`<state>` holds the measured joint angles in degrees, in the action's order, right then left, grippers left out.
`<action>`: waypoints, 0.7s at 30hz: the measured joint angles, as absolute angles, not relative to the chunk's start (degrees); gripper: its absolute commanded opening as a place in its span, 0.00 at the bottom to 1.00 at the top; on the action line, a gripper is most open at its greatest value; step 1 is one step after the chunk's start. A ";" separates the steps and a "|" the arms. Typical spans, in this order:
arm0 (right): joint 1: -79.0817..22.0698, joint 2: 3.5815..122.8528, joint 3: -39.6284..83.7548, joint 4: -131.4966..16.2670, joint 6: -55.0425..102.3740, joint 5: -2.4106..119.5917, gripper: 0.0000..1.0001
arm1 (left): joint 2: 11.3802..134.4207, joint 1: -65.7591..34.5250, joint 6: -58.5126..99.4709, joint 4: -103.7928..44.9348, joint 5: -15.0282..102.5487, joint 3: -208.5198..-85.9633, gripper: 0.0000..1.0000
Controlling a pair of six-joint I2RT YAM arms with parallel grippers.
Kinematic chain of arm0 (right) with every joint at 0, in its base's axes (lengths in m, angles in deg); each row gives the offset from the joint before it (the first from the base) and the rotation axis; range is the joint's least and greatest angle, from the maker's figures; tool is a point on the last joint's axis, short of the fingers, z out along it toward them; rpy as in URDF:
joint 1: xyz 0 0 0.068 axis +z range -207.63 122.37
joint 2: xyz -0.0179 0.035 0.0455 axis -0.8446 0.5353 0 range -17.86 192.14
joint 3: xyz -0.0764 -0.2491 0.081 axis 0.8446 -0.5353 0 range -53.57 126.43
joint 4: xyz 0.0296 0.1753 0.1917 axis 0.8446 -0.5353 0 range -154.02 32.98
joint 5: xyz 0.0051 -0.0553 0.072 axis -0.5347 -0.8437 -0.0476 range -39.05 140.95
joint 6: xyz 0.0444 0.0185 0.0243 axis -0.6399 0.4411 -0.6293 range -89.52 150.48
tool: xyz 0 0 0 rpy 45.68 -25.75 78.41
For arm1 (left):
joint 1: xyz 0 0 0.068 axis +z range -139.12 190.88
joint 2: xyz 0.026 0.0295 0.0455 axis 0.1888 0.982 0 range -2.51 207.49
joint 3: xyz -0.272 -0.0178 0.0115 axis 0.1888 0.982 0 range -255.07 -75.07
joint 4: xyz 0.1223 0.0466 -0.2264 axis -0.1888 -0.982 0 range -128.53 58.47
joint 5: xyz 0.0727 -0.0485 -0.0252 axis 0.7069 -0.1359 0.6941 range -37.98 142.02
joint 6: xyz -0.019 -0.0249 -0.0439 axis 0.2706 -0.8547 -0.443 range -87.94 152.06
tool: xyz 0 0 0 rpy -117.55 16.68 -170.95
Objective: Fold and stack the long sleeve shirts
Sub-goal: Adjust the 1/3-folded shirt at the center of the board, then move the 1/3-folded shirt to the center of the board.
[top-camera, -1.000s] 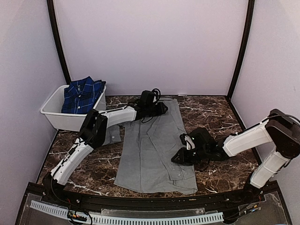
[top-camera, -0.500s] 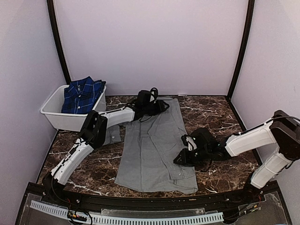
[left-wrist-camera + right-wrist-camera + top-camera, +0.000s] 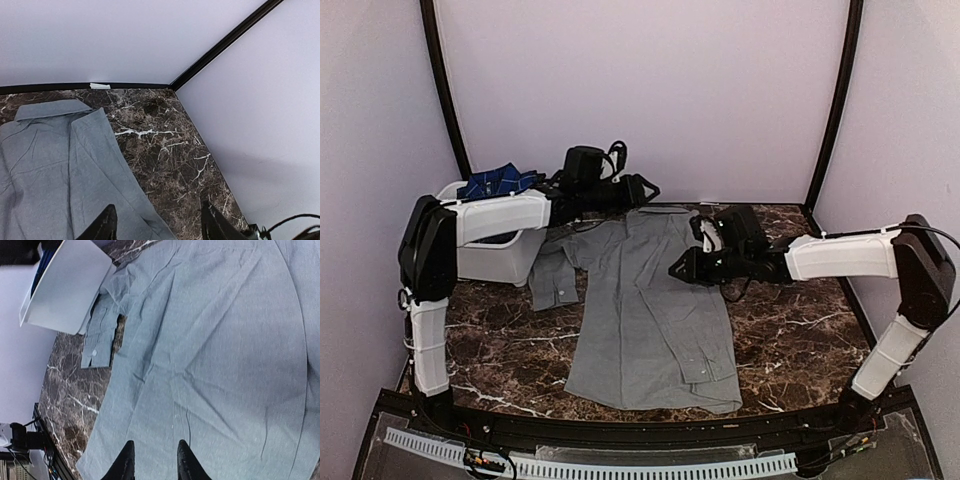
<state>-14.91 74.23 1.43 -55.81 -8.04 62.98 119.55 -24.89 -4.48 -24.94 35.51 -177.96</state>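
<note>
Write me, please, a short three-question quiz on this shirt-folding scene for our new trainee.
1. True or false: the plaid shirt lies spread flat beside the grey shirt.
2. Between the fingers of the left gripper there is: A a collar; B nothing; C a cuff.
3. Fill in: the grey shirt's outstretched sleeve ends beside the white ___.

Key: 1 false, it sits bunched in the tub. 2 B. 3 tub.
</note>
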 measured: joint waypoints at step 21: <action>-30.43 116.59 42.63 -48.62 -12.65 75.81 0.23 | 101.37 -34.13 -3.36 -29.31 44.36 -134.49 0.54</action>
